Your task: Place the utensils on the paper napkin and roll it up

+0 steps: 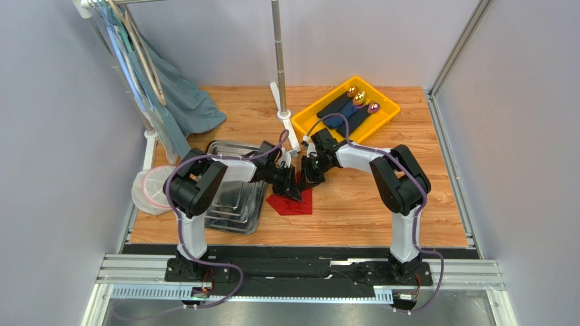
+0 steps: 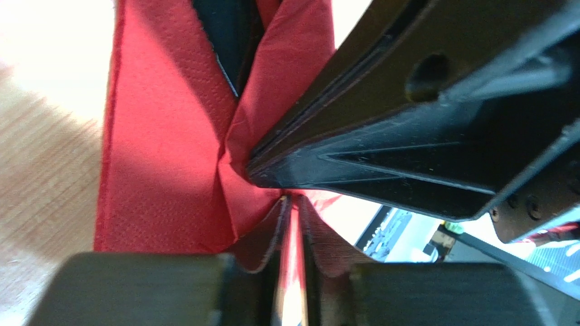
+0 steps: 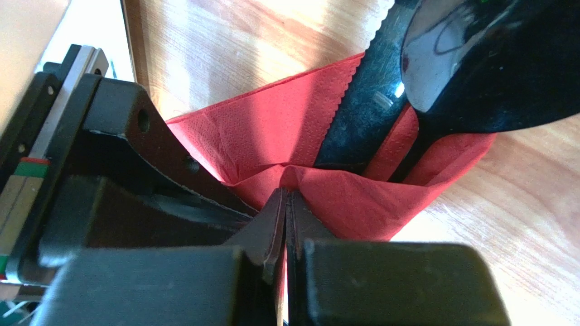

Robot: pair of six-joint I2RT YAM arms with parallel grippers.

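Observation:
The red paper napkin [image 1: 291, 203] lies on the wooden table just right of the steel trays, its edge folded up over the utensils. In the right wrist view a black serrated knife [image 3: 364, 109] and a black spoon [image 3: 463, 54] lie inside the napkin [image 3: 272, 129]. My right gripper [image 3: 286, 193] is shut on the raised fold. My left gripper [image 2: 291, 204] pinches the same napkin [image 2: 163, 149] through a narrow slit, tip to tip with the right fingers [image 2: 408, 122]. From above, the left gripper [image 1: 294, 185] and right gripper [image 1: 308, 178] meet over the napkin.
Stacked steel trays [image 1: 231, 210] sit under the left arm. A yellow bin [image 1: 346, 112] at the back right holds dark rolled napkins with shiny utensil heads. A white pole stand [image 1: 280, 81] rises behind the grippers. A round white dish [image 1: 153, 190] sits at the left edge.

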